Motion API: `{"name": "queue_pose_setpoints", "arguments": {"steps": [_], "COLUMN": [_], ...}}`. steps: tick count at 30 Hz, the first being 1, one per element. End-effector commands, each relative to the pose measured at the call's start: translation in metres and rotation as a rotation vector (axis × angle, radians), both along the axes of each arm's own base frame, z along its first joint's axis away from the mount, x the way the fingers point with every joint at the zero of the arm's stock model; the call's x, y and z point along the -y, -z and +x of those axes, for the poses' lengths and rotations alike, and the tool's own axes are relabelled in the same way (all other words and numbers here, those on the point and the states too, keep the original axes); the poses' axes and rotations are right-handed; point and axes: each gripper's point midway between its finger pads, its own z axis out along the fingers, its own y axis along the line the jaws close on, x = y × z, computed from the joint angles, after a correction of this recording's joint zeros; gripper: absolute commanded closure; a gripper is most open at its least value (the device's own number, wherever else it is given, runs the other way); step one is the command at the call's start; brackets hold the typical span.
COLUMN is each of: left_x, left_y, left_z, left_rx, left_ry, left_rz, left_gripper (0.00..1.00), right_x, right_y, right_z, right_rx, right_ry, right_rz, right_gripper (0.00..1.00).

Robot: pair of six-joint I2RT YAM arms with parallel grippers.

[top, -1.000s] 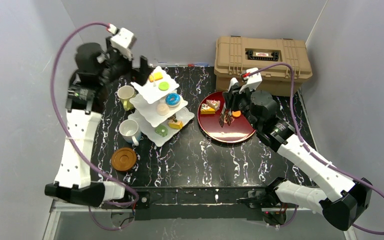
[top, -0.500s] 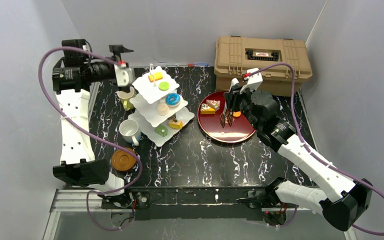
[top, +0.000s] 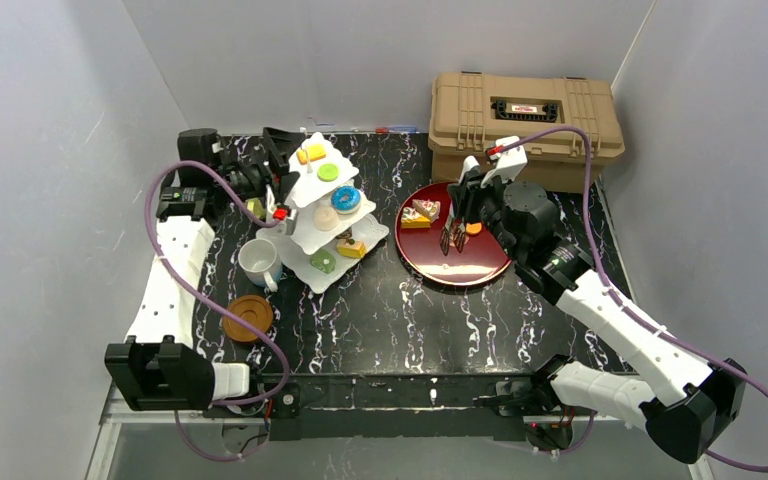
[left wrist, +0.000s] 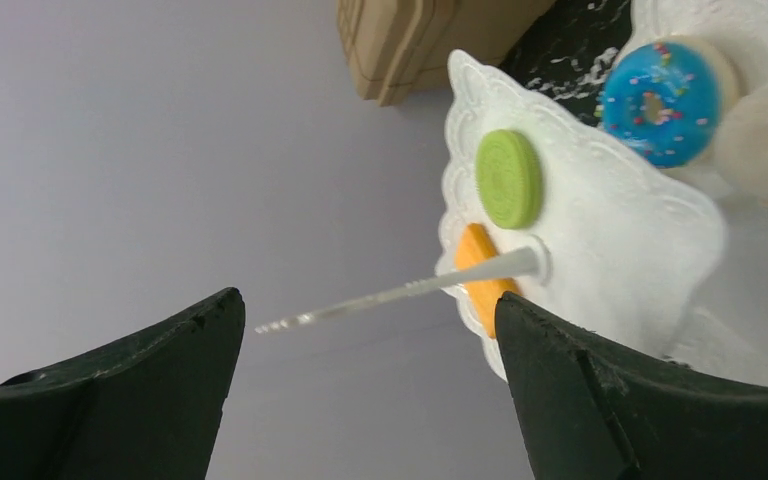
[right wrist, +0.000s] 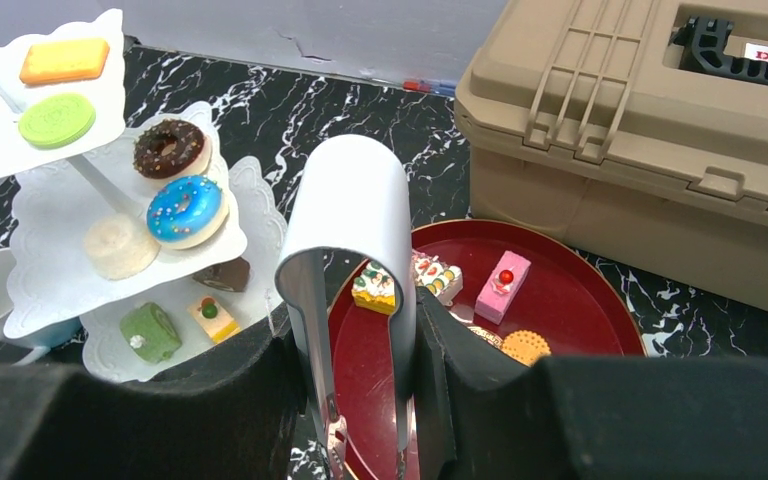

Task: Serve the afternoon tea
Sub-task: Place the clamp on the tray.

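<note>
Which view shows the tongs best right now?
Right wrist: the tongs fill the centre, clamped in the right gripper. Top external shows them small over the red tray. Left wrist shows none of them.

- Left of the cake stand (top: 325, 205): the left gripper (left wrist: 365, 298), jaws spread wide, and a white mug (top: 258, 260) fill the gap.
- Near side of the stand: bare table (top: 400, 320), open; a brown coaster (top: 248, 317) lies at the near left.
- Right of the stand: a red tray (top: 460, 270) just beside, with the right gripper (right wrist: 355, 385) clasping tongs (right wrist: 350, 220) over it.
- Far right of the stand: a tan case (top: 525, 115) walls the corner.
</note>
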Motion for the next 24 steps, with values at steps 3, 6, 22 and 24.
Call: {"name": "queue_pose_setpoints", "arguments": {"steps": [3, 6, 22, 24], "left_x": [0.036, 0.032, 0.018, 0.013], "left_y": [-0.082, -0.083, -0.1, -0.12], "left_z": [-0.004, -0.002, -0.02, -0.019], "left_rx": [0.904, 0.887, 0.588, 0.442], "left_ry": [0.198, 0.172, 0.047, -0.03], "left_rz": [0.332, 0.358, 0.169, 0.023], "left_gripper": [0.04, 0.04, 0.03, 0.02], "right_x": [0.005, 0.006, 0.004, -0.002], "right_y": [-0.025, -0.027, -0.013, -0.014], "right_z": [-0.003, -0.004, 0.012, 0.018], "right_rx": [0.068, 0.071, 0.081, 0.11], "right_ry": [0.013, 0.013, 0.049, 0.039], "right_rz": [0.083, 0.088, 0.068, 0.07], "right_gripper": [0.79, 0.79, 0.79, 0.79]}}
